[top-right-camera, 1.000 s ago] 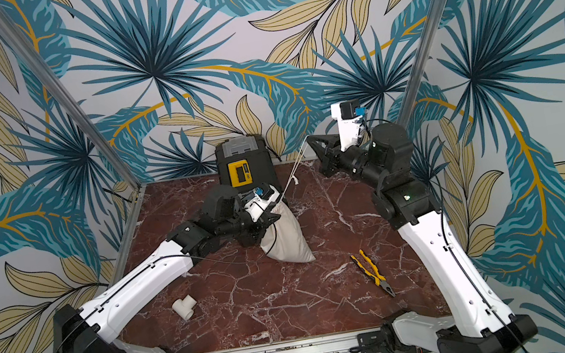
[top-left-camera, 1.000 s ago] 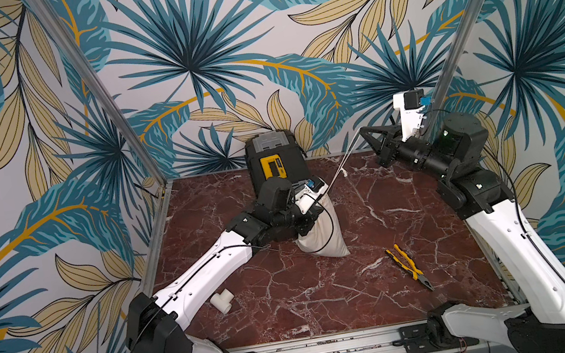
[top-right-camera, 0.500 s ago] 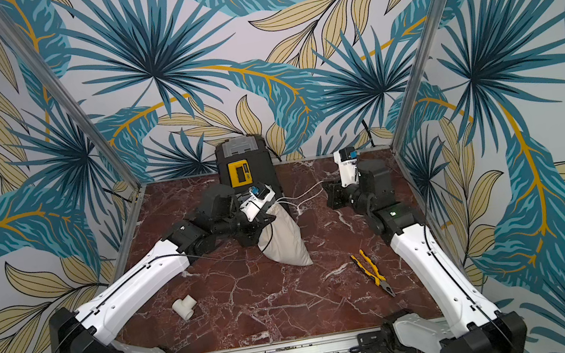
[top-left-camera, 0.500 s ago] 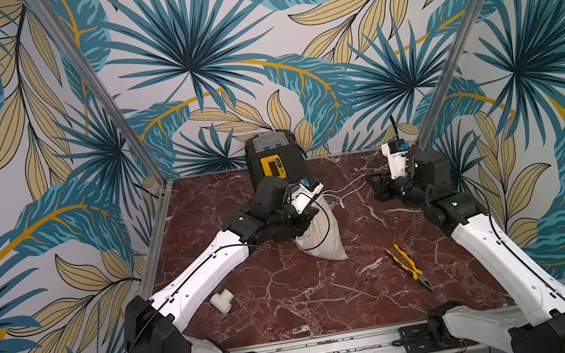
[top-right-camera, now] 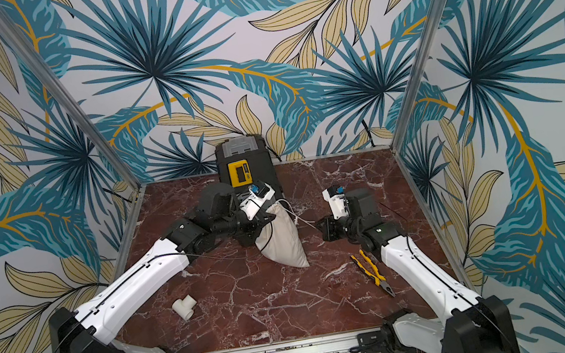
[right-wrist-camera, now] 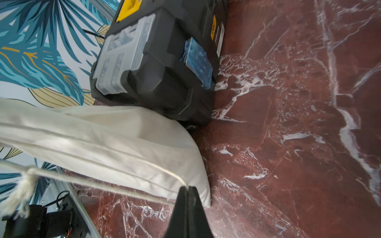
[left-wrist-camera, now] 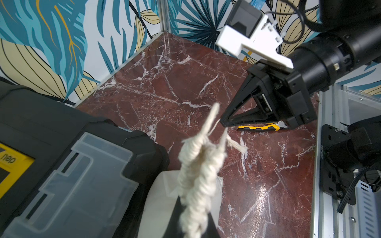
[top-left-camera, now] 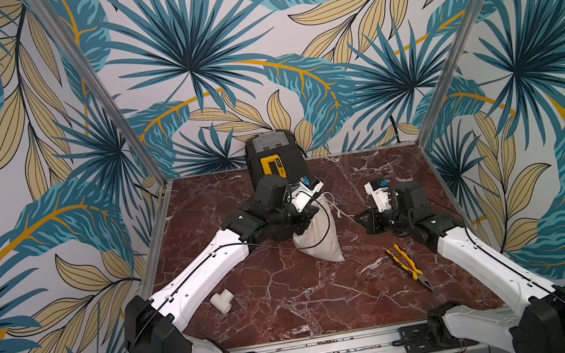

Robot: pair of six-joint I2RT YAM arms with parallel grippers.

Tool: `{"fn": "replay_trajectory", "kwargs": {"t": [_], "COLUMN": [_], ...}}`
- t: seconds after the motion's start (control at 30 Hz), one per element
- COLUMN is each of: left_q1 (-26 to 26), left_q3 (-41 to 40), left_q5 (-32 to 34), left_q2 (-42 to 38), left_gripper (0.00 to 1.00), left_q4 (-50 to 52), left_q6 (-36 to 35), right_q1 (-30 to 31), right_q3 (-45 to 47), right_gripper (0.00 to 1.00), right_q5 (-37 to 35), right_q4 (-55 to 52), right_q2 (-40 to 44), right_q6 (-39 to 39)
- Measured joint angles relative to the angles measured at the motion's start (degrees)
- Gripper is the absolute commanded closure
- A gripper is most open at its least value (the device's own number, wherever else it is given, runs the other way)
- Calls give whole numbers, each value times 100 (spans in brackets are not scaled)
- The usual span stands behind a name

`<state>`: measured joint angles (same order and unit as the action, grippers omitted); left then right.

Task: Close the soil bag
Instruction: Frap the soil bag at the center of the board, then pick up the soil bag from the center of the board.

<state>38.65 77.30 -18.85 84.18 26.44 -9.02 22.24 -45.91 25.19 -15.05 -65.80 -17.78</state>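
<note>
**Current state**

- The soil bag (top-left-camera: 319, 235) (top-right-camera: 281, 241) lies mid-bench, just in front of the black toolbox (top-left-camera: 272, 156). Its lower corner rests on the bench (top-left-camera: 294, 306) and its gathered neck is lifted.
- The left claw (top-left-camera: 309, 214) (top-right-camera: 265, 220) is closed on the neck of the soil bag. In the left wrist view, the knotted cord (left-wrist-camera: 200, 160) emerges between its black fingers (left-wrist-camera: 175, 216).
- The right claw (top-left-camera: 358, 217) (top-right-camera: 318, 222) is closed on the cord (right-wrist-camera: 103, 183). In the right wrist view the strand ends at the pinched tips (right-wrist-camera: 188, 188).
- The right claw is low over the bench, near the bag on its right side, with the pliers (top-left-camera: 408, 267) near it toward the front edge.
- The pipe tee (top-left-camera: 223, 301) lies beside the left forearm, well apart from the bag.

**Changes against the earlier frames**

- One second ago the right claw was raised high by the back wall, with the cord drawn taut in a straight line from the bag.
- Half a second ago the claw had dropped and the cord had gone slack.
- The claw is now lower still and further from the back wall. The cord (top-left-camera: 340, 212) sags in a loose curve between neck and claw.
- The left claw has kept its hold on the neck, and the bag has barely shifted.
- The toolbox, pliers and pipe tee are unmoved.
</note>
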Motion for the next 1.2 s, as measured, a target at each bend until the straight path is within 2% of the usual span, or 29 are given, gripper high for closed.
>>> {"fn": "replay_trajectory", "kwargs": {"t": [0.07,0.2,0.27,0.43,0.6,0.7,0.8,0.9,1.07,1.2], "left_q1": [0,-2,-2,-2,-2,-2,-2,-2,-9,-26], "left_q3": [2,2,2,0,0,0,-2,-4,-7,-7], "left_q5": [-2,-4,-4,-2,-4,-26,-46,-83,-221,-476], "left_q2": [9,9,9,11,11,13,13,13,17,74], "left_gripper": [100,100,100,100,100,100,100,100,100,100], "left_q4": [-7,-13,-15,-28,-46,-48,-48,-48,-46,-46], "left_q6": [42,120,160,212,264,315,358,420,560,710], "right_q1": [24,70,87,101,94,48,-39,-90,-92,-92], "right_q3": [2,11,17,2,-133,-245,-280,-282,-286,-286], "right_gripper": [82,61,55,53,51,45,31,25,24,22], "right_q5": [57,275,437,601,313,-160,-334,70,1082,1384], "right_q4": [17,116,192,319,315,337,496,671,728,726], "right_q2": [-70,-240,-284,-229,208,734,1091,1115,584,271], "right_q6": [31,98,146,275,527,734,986,1379,2011,2415]}}
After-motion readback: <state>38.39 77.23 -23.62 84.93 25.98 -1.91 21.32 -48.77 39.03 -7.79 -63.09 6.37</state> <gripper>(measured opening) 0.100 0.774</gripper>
